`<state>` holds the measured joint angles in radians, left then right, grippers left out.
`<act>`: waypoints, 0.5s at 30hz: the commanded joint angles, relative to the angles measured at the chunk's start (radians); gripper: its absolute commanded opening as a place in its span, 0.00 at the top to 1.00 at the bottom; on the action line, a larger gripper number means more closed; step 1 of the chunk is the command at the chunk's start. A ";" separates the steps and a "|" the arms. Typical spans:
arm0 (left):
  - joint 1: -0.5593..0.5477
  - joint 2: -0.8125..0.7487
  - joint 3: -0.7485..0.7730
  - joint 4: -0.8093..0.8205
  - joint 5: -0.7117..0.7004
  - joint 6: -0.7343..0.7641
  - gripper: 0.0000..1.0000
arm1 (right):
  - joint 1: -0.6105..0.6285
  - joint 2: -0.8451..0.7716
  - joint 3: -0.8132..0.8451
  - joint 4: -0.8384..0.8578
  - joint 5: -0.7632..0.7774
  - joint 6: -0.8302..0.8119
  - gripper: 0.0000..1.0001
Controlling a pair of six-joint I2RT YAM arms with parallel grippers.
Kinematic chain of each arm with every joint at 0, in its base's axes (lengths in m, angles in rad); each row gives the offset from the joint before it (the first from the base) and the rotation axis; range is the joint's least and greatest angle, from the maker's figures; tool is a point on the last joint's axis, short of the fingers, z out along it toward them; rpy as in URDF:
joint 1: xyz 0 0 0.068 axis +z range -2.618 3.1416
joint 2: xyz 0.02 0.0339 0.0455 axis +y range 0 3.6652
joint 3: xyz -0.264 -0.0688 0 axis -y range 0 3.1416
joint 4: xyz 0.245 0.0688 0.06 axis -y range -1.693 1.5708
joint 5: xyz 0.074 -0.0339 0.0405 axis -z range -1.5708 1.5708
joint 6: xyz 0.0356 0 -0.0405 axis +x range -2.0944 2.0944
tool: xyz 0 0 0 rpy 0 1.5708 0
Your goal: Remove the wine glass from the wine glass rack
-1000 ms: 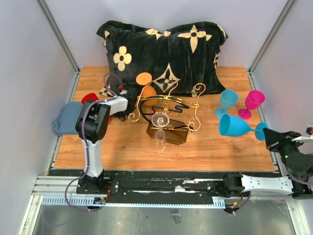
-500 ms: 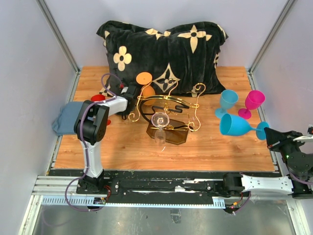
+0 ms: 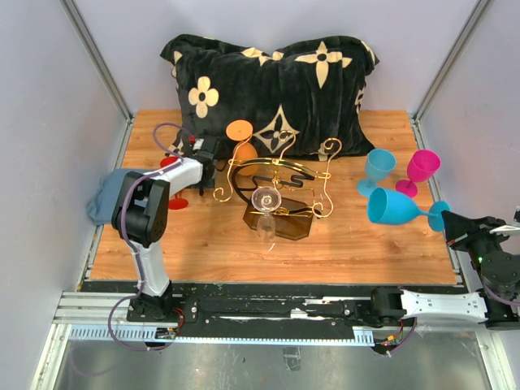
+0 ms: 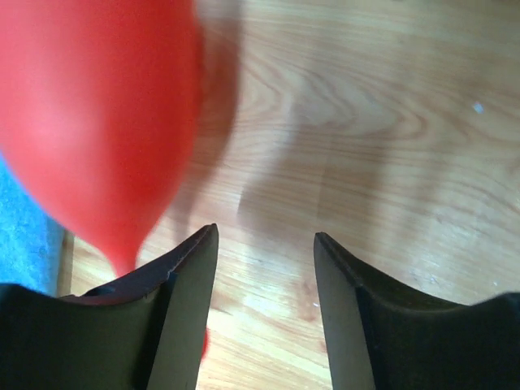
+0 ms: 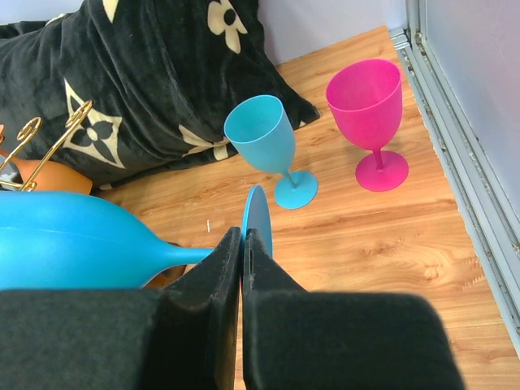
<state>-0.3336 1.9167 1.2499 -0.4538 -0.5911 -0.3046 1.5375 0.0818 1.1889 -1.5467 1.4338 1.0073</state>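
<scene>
The gold wine glass rack (image 3: 280, 172) stands mid-table on its dark base. A clear wine glass (image 3: 266, 200) hangs on its front and an orange one (image 3: 241, 136) on its back left. My left gripper (image 3: 210, 159) is open beside the rack's left scrolls, and the wrist view shows only bare wood between the jaws of the left gripper (image 4: 266, 237). A red wine glass (image 4: 97, 122) stands just left of it, free. My right gripper (image 5: 244, 237) is shut on the foot of a blue wine glass (image 5: 73, 240), held on its side at the right (image 3: 392, 208).
A black flowered pillow (image 3: 268, 73) lies behind the rack. A light-blue glass (image 3: 379, 166) and a pink glass (image 3: 422, 166) stand upright at the right rear. A blue cloth (image 3: 107, 197) lies at the left edge. Metal rails and walls border the table.
My left gripper has opened and let go of the red glass, then moved slightly toward the rack. The red glass now stands alone. The right arm barely moved.
</scene>
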 commanded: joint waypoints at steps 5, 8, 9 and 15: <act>0.117 -0.136 0.070 -0.010 0.085 -0.018 0.34 | 0.023 0.008 0.022 -0.051 0.077 -0.007 0.99; 0.130 -0.158 0.098 -0.008 0.118 -0.016 0.32 | 0.023 0.015 0.026 -0.050 0.076 -0.010 0.99; 0.133 -0.161 0.109 -0.008 0.128 -0.017 0.31 | 0.023 0.016 0.029 -0.051 0.076 -0.010 0.99; 0.171 -0.141 0.173 -0.040 0.134 -0.025 0.24 | 0.023 0.021 0.034 -0.050 0.073 -0.015 0.99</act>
<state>-0.1963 1.7782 1.3766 -0.4679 -0.4660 -0.3191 1.5375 0.0860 1.2034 -1.5471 1.4403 0.9936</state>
